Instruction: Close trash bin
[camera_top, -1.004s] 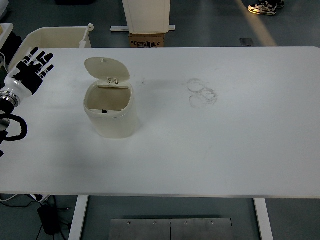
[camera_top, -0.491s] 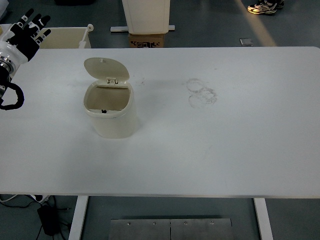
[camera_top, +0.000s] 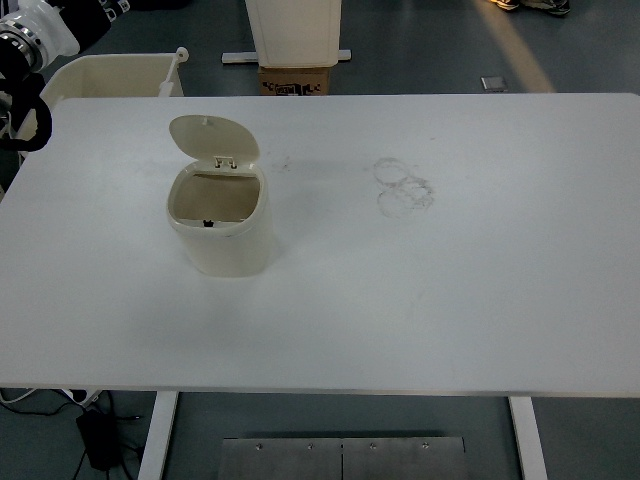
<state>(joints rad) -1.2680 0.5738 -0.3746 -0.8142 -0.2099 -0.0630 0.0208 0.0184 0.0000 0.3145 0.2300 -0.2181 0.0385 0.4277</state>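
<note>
A small cream trash bin (camera_top: 222, 232) stands on the white table (camera_top: 450, 290), left of centre. Its lid (camera_top: 213, 140) is hinged at the back and stands upright, so the bin's mouth is open and shows a bare inside. My left arm (camera_top: 28, 45) is at the picture's top left corner, well away from the bin, up and to its left. Only its white wrist, a black cable loop and part of its black hand show; the hand runs off the top edge. My right arm does not show.
A cream tub (camera_top: 110, 75) sits behind the table's far left corner. A cardboard box (camera_top: 295, 80) and a white stand (camera_top: 293, 30) are on the floor beyond the far edge. Grey ring marks (camera_top: 403, 186) stain the table's middle.
My left arm has risen and moved away toward the top left corner, and its hand has partly left the picture. The bin and its lid have not moved.
</note>
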